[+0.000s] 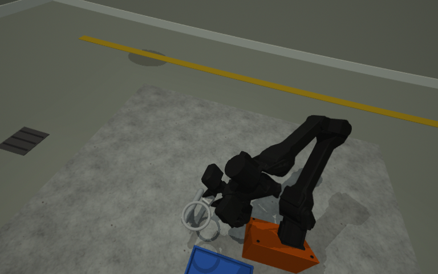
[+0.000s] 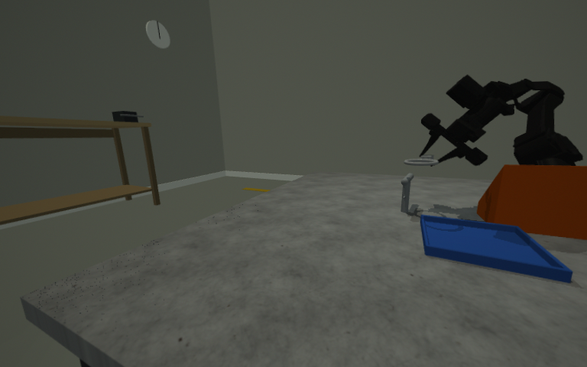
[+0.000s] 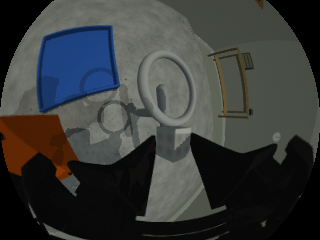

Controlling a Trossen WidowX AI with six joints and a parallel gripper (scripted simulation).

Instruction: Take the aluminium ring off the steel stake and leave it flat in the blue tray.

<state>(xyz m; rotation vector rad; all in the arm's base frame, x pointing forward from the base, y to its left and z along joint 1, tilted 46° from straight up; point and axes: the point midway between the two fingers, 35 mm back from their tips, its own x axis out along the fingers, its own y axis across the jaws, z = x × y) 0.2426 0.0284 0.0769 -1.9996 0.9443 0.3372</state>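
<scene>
My gripper (image 1: 211, 200) (image 2: 427, 160) (image 3: 172, 138) is shut on the ring's square tab (image 3: 172, 145), which sits between its fingertips. The grey ring (image 1: 196, 229) (image 2: 420, 164) (image 3: 143, 82) is in the air, nearly level in the exterior view. It is off the steel stake (image 1: 198, 196) (image 2: 405, 196) (image 3: 161, 97), with a visible gap above the stake's cross-bar. The stake stands upright on the table. The blue tray (image 1: 233, 266) (image 2: 497, 263) (image 3: 75, 60) lies lower, beside the stake. Nothing lies in it; the ring's shadow falls on it. The lower part of the tray is cut off in the top view.
The orange base block (image 1: 272, 256) (image 2: 551, 199) (image 3: 30, 135) under the arm stands close beside the tray. The stake rises between the tray and the far part of the grey table (image 1: 140, 162) (image 2: 287, 281). A wooden bench (image 2: 60, 122) stands away beyond the table's edge.
</scene>
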